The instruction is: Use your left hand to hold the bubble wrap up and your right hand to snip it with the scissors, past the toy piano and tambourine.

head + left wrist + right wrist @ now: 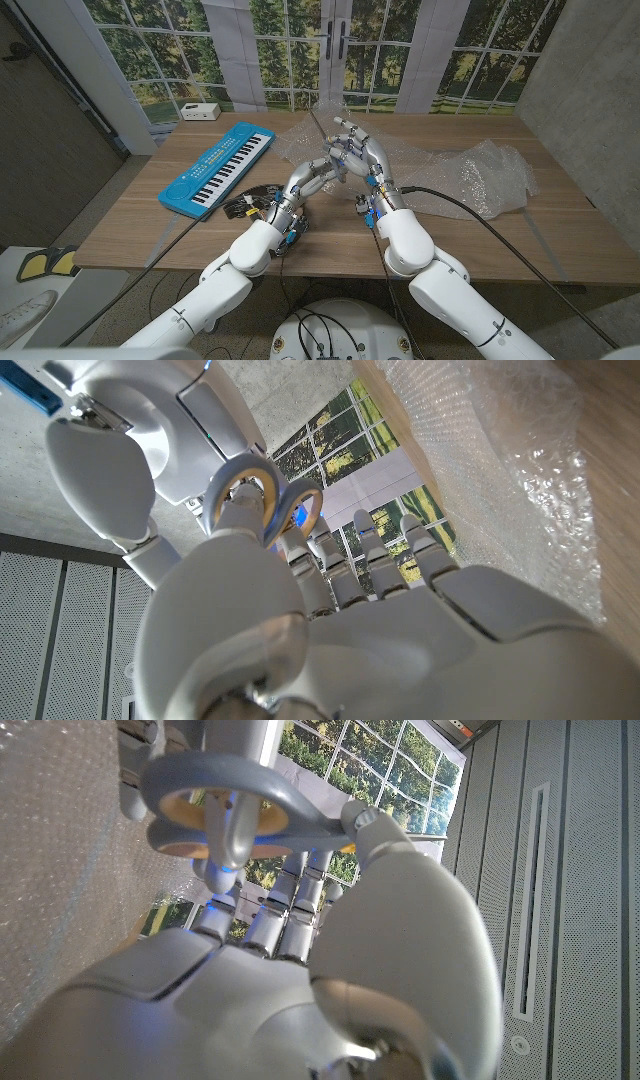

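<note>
Head view showed my right hand (pixel 368 160) with fingers through the scissors (pixel 235 815), left hand (pixel 318 178) also at them, above the wrap (pixel 470 175) on the surface, grip unclear, so I wanted it taut first.

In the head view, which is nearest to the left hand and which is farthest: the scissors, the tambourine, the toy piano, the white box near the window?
1. Scissors: at the left hand, between both hands.
2. Tambourine: to its left, beside the forearm.
3. Toy piano: farther left.
4. White box: at the table's far left corner.
</note>
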Controlling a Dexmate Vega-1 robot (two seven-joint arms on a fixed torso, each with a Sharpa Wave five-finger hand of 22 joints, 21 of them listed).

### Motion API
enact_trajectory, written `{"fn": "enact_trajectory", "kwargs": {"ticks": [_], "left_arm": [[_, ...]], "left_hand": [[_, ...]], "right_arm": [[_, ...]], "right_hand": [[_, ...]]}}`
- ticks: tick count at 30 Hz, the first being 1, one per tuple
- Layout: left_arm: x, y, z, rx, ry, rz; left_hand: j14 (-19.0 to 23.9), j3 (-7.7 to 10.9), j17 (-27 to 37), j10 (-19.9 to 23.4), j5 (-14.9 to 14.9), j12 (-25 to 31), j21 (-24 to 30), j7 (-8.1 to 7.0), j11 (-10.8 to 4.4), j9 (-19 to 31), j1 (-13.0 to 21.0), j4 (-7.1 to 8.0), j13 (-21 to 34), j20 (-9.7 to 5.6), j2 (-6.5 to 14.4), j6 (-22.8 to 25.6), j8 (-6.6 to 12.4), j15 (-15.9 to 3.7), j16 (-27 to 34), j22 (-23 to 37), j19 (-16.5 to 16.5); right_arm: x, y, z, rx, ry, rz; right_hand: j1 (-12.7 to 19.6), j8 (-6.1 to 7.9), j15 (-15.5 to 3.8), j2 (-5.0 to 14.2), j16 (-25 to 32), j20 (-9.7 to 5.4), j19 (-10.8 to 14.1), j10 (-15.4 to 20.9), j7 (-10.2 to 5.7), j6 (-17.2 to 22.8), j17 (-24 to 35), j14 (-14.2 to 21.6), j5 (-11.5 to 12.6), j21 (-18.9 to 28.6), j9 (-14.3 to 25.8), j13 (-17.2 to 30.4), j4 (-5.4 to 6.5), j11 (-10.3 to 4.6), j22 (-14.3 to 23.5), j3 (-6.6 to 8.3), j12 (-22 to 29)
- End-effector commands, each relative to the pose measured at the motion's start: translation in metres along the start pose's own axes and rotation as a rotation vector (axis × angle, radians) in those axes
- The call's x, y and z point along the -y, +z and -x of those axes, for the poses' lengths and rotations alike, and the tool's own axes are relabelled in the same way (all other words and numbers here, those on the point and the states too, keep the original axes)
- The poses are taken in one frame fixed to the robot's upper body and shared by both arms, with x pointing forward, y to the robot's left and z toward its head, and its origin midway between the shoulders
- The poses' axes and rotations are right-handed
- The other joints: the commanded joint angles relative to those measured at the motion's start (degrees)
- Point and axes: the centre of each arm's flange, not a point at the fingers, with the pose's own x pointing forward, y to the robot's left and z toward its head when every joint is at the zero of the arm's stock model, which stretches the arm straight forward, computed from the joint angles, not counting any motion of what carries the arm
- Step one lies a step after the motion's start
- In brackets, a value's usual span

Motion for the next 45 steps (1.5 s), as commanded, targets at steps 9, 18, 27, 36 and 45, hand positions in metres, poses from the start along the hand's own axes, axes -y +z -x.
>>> {"fn": "enact_trajectory", "kwargs": {"ticks": [9, 18, 27, 36, 45], "left_arm": [[0.003, -0.007, 0.0, -0.001, 0.019, 0.061], [0.005, -0.005, 0.005, 0.0, 0.048, 0.056], [0.006, -0.004, 0.006, 0.003, 0.069, 0.051], [0.007, -0.004, 0.009, 0.001, 0.107, 0.044], [0.009, -0.002, 0.012, -0.025, 0.163, 0.014]], "left_hand": [[3.9, -0.34, 3.38, 2.23, -0.54, 4.48, 0.97, -0.21, -0.03, 6.72, 3.64, -1.1, 6.1, -0.46, 0.51, -1.99, 4.52, -7.11, 2.64, 0.56, 1.93], [4.54, -1.64, 12.58, -2.81, -0.84, 10.66, 1.41, -1.9, 0.15, 21.67, 7.76, -1.09, 18.88, -0.13, 0.37, -12.58, 15.07, -7.88, 6.31, 0.99, 1.95], [4.14, -4.05, 23.7, -6.33, -0.77, 18.46, 1.6, -0.88, 0.05, 29.69, 9.46, -0.63, 31.33, -0.15, 0.58, -11.9, 25.04, -8.0, 12.74, 1.3, 1.95], [3.54, -5.36, 37.36, -6.86, -0.84, 29.02, 2.03, 1.3, -0.15, 19.34, 10.0, -0.32, 44.48, -0.4, 0.34, -5.55, 19.34, -7.78, 24.29, 1.8, 2.83], [3.78, -7.69, 41.75, -6.92, -0.59, 34.45, 2.83, 1.72, -0.17, 14.95, 7.88, 0.48, 45.97, -0.52, -1.32, -2.6, 16.9, -8.04, 29.94, 2.06, 4.79]], "right_arm": [[0.007, -0.005, 0.001, -0.006, -0.016, -0.018], [0.006, -0.004, 0.002, -0.005, -0.018, -0.023], [0.005, -0.004, 0.004, -0.001, -0.01, -0.024], [0.005, -0.004, 0.004, -0.002, -0.008, -0.03], [0.004, -0.002, 0.004, 0.003, -0.004, -0.031]], "right_hand": [[0.42, -0.07, -9.13, 0.73, 0.61, -0.13, 0.96, 10.32, 0.31, 0.55, -0.15, -0.14, -0.66, 0.36, 0.28, 0.3, 0.01, -8.64, 0.07, -0.31, 1.43], [0.54, -0.05, -9.25, 0.84, 0.68, -0.18, 1.35, 10.32, 0.36, 0.75, -0.28, -0.18, -1.02, 0.43, 0.29, 0.36, -0.02, -8.44, 0.06, -0.45, 1.52], [0.61, -0.03, -9.27, 0.99, 0.78, -0.13, 1.48, 10.29, 0.31, 0.97, -0.43, -0.09, -1.35, 0.38, 0.3, 0.28, -0.02, -8.57, 0.05, -0.59, 1.51], [0.66, -0.02, -9.23, 1.05, 0.82, -0.14, 1.62, 10.36, 0.42, 1.19, -0.59, -0.13, -1.63, 0.35, 0.31, 0.13, -0.03, -8.72, 0.04, -0.73, 1.49], [0.71, -0.02, -9.24, 1.12, 0.86, -0.13, 1.68, 10.22, 0.45, 1.35, -0.69, -0.15, -1.83, 0.32, 0.31, 0.25, -0.04, -8.76, 0.04, -0.83, 1.55]]}}
